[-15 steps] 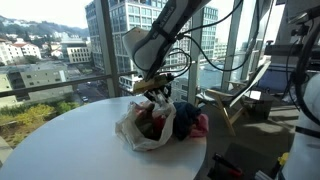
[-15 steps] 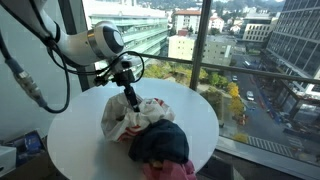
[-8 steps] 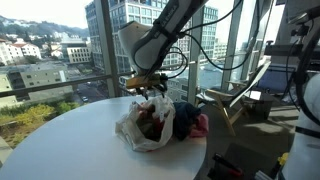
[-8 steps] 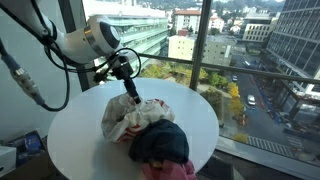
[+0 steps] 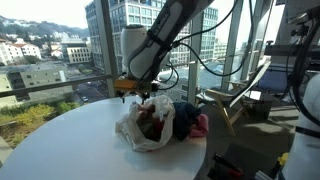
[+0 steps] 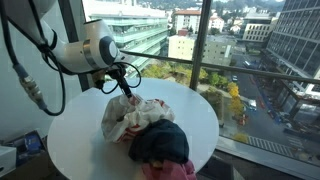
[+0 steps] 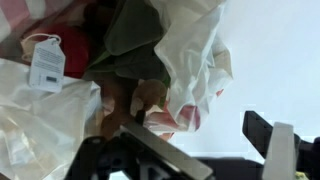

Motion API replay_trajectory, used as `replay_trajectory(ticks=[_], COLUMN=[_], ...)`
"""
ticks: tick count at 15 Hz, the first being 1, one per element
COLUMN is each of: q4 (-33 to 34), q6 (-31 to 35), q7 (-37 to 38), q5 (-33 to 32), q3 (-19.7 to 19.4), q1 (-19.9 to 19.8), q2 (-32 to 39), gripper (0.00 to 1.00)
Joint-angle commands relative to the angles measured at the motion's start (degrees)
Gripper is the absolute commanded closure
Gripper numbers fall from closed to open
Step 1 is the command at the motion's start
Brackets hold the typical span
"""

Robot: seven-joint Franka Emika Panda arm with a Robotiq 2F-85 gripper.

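Observation:
A heap of clothes lies on the round white table [image 5: 60, 140] [image 6: 75, 140]: a crumpled white plastic bag [image 5: 140, 130] [image 6: 122, 120], a dark blue garment [image 5: 186, 118] [image 6: 160, 143] and a pink one [image 5: 201, 125]. My gripper [image 5: 143, 96] [image 6: 127, 92] hangs just above the bag's far edge, open and holding nothing. In the wrist view the gripper [image 7: 215, 140] shows wide-apart fingers [image 7: 268, 140] over bare table beside the white bag [image 7: 190, 50]. A dark green cloth [image 7: 135, 35], something red [image 7: 75, 45] and a white tag [image 7: 47, 62] sit further into the heap.
Floor-to-ceiling windows run close behind the table in both exterior views. A wooden frame [image 5: 226, 110] and cables stand past the heap. A pale box [image 6: 10, 158] sits low beside the table. The table edge [image 6: 215, 130] is close to the clothes.
The jaws have opened wide, and the gripper has lifted slightly and drawn back from the heap toward its far edge. The clothes lie where they were.

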Motion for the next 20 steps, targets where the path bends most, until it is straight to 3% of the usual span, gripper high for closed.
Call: replay_trajectory(ticks=[1,2,3,4,5,13,17,20], q4=[0.7,1.9,3.0,3.8,4.4,8.3,13.0,15.4], q6=[5.1,4.1,2.5,1.4,0.1,-6.4,-8.0,-6.4], q7=[-15.8,-20.3,-24.8,-27.2,-29.3,-35.6,-41.4,-44.3], q5=[14.5,17.9,22.2,23.6,24.9,26.8,29.9,30.8], q3=[6.9,8.1,7.1,6.9,6.5,3.5,5.0,5.8], q1=[-4.4,-5.0,-3.3,-2.9,-2.2,0.5,0.0,0.9], q2=[5.6,7.3,8.7,9.7,10.2,12.5,16.1,16.6], gripper=[0.0,0.0,0.0,0.25,0.25,0.87,0.94,0.88])
